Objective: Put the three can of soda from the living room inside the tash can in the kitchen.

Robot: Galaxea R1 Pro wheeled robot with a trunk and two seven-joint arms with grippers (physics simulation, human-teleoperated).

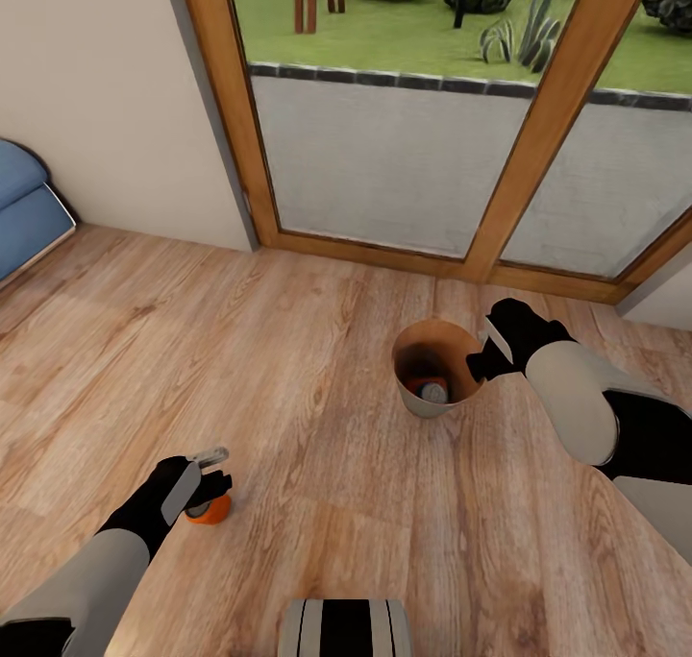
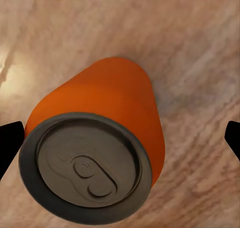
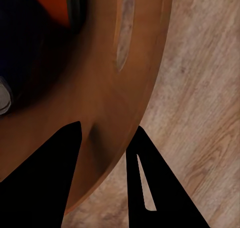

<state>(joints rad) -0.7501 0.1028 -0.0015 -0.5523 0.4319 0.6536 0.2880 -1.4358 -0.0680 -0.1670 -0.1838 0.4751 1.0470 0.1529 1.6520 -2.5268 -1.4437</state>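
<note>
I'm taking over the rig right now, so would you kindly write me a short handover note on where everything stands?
Right end effector: shut on the trash can's rim, one finger inside, one outside; the bin stands on the living-room wood floor by the glass doors.
Left end effector: open around an orange soda can, fingers at either side, not closed.
Done: at least one orange can lies in the bin, with something dark beside it in the right wrist view.
Left: grip and bin the orange can, confirm the count, take the bin to the kitchen.
</note>
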